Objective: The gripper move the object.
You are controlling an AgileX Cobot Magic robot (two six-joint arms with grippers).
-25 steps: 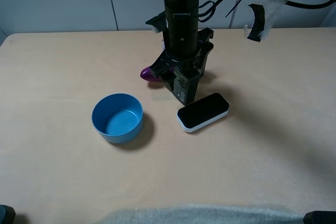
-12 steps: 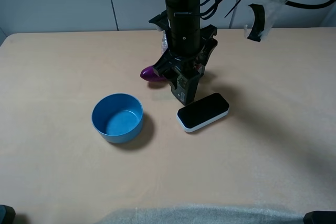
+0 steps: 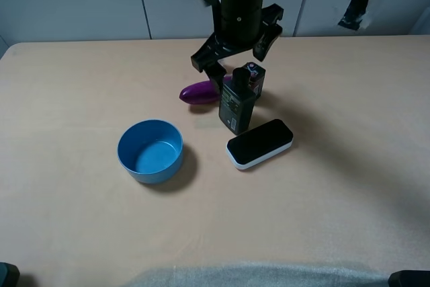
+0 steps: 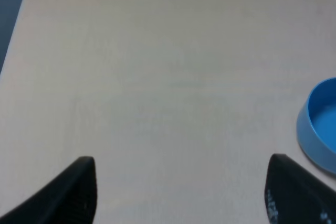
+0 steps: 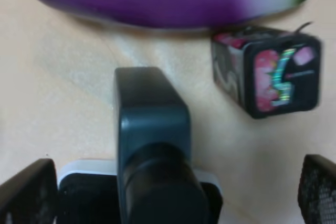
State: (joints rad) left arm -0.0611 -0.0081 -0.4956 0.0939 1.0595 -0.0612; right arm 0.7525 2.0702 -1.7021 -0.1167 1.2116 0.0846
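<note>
A wide, pale beige wooden table [image 3: 80,220] fills the overhead view, with a grey-white wall behind it. Above the middle of the table's far half hangs the right arm's black claw with dark pronged fingers [image 3: 235,55], cables trailing up its arm; its prongs are spread wide apart and grip nothing. Directly beneath it, free of the prongs, stands the tall slim dark rectangular bottle with a round black cap [image 3: 238,102], upright on the table with a small label on the face turned toward the camera. The right wrist camera looks straight down on that bottle [image 5: 152,145], with a fingertip [image 5: 29,192] showing at each side edge, well clear of it.

Nearer the front and to the left sits a round blue plastic bowl [image 3: 150,150], well apart from the bottle. A flat black-and-white rounded block [image 3: 259,143] lies just in front of the bottle. A glossy purple aubergine [image 3: 199,92] lies just beside the bottle on its left and slightly behind. A short black box with pink and white print [image 5: 268,72] stands behind the bottle.

The left claw [image 4: 178,192] hovers over bare table, prongs apart, the blue bowl at the frame's edge.
</note>
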